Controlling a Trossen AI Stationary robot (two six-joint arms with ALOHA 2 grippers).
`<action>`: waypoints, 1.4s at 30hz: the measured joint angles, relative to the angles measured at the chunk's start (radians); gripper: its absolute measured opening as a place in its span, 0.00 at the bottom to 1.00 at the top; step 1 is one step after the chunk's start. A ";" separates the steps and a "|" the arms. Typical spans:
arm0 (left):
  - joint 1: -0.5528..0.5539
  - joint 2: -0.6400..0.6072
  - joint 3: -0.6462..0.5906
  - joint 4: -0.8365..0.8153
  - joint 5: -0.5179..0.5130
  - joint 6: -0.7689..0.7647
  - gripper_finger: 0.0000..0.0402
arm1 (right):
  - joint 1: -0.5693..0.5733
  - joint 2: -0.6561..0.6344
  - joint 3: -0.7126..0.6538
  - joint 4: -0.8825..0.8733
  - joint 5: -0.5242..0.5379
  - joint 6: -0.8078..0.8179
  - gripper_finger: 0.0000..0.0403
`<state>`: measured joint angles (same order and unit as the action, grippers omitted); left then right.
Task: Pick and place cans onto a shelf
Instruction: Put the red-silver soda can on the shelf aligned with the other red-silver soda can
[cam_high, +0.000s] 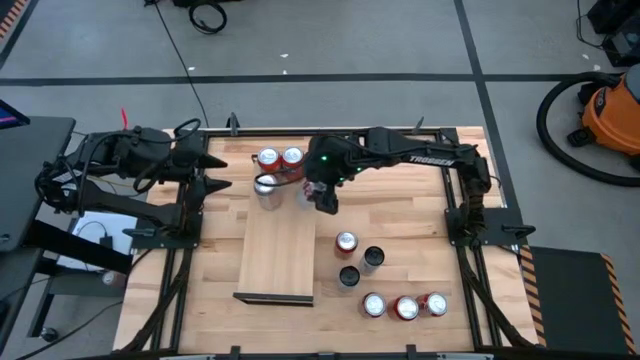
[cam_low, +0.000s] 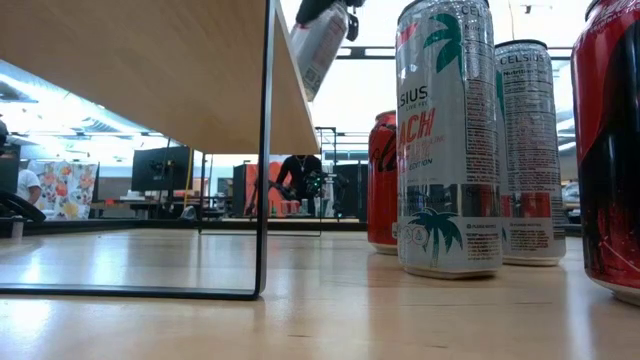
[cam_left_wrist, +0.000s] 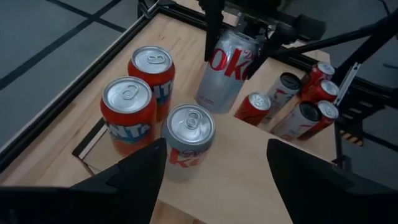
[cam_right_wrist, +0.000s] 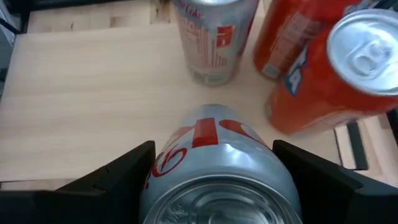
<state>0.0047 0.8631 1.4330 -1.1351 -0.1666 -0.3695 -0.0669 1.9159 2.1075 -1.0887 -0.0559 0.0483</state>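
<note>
Placement is the step in hand: the right hand (cam_high: 318, 192) hangs above the far end of the shelf (cam_high: 280, 262), its fingers closed around a silver can (cam_left_wrist: 225, 72) that is lifted clear of the board and slightly tilted. Three cans already stand on that end of the shelf, two orange-red cans (cam_left_wrist: 129, 117) side by side and a second silver can (cam_left_wrist: 187, 140) just in front of them in the left wrist view. The carried can is near this group, on the side towards the bench's middle. The next move, by the look of it, calls for straightening the can, lowering it onto bare board beside the standing three without knocking them, and only then letting go. The left hand (cam_high: 222, 172) waits at the far left corner of the shelf with its fingers spread wide and nothing between them. Six more cans (cam_high: 404, 306) remain on the bench (cam_high: 410, 220) to the right of the shelf, three in a loose cluster and three in a row nearer the front edge, so the task seems well short of done. As for writing, the held can shows red letters reading "oke", and in the low view a white palm-tree can (cam_low: 447, 140) reads "CELSIUS".
</note>
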 joint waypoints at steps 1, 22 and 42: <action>-0.002 0.000 0.000 0.000 0.000 -0.003 0.72 | 0.000 -0.002 0.000 0.003 0.001 0.000 0.79; -0.089 0.161 0.000 0.266 0.014 0.003 0.72 | -0.038 -0.051 -0.017 0.023 -0.071 -0.028 0.79; -0.133 0.437 0.000 0.542 -0.095 0.093 0.72 | -0.070 -0.162 -0.017 0.101 -0.211 -0.037 0.79</action>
<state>-0.1280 1.3000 1.4330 -0.5935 -0.2611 -0.2768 -0.1370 1.7535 2.0907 -0.9876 -0.2665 0.0111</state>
